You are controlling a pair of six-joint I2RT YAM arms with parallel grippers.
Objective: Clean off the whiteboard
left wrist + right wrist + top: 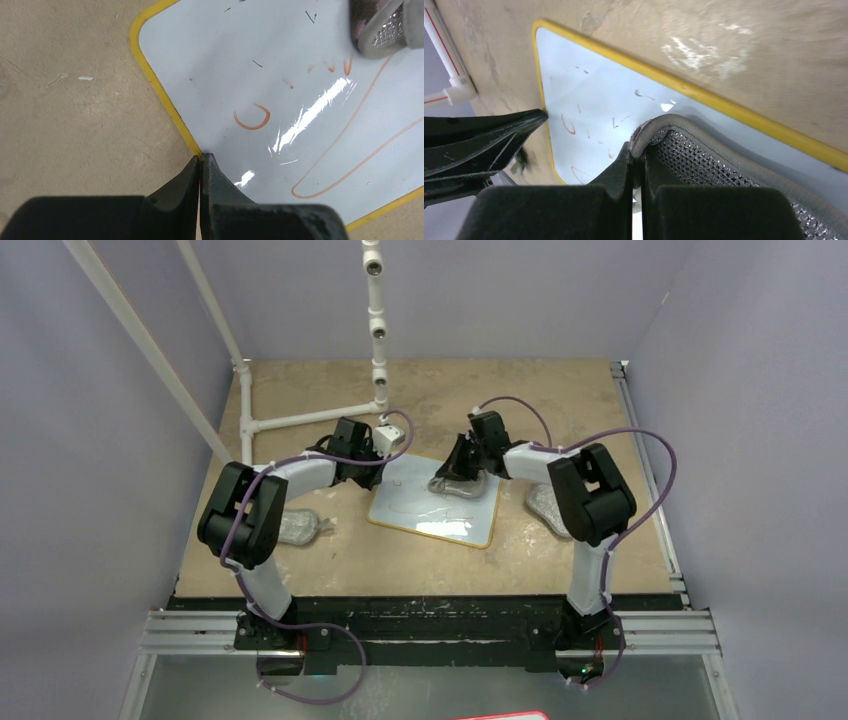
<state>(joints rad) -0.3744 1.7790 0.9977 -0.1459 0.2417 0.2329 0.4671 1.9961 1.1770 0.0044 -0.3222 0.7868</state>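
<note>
**Top view.** You had the whiteboard (435, 515) lying flat near the middle of the table (330, 565), turned a little askew. The left gripper (388, 452) sat at the board's 10 o'clock edge. The right gripper (462, 468) was over the 12 o'clock part, with a grey cloth pad (452, 486) under it on the white surface. Two spare pads lay off the board: one at 9 o'clock (298, 528) and one at 3 o'clock (545, 505). From this height only faint lines showed on the board.

**Left wrist view.** Your left pincer's fingers were together. The tips met right at the yellow rim (160, 92), with nothing plainly between them. I judged it was pinning the board's edge rather than lifting it. Red ink was clear here:
- a small curl (252, 121) near the centre of the frame
- a long looping line (360, 155) running out toward 4 o'clock
- a few short smudged dashes (330, 66) toward 2 o'clock, just below the pad

The dashes looked half-rubbed. The curl and the loop looked untouched.

**Right wrist view.** Your right pincer was clamped on the folded edge of the pad, whose mesh face spread toward 4 o'clock and rested on the board. Red strokes and dark flecks showed at 9 o'clock of the fingers, between the pad and the left arm's tip.

**Progress.** My read was that wiping had barely started. The pad was in hand and on the board and the board was braced, but most of the drawing was left to clear, mainly on the side toward the left gripper and along the near edge.
</note>
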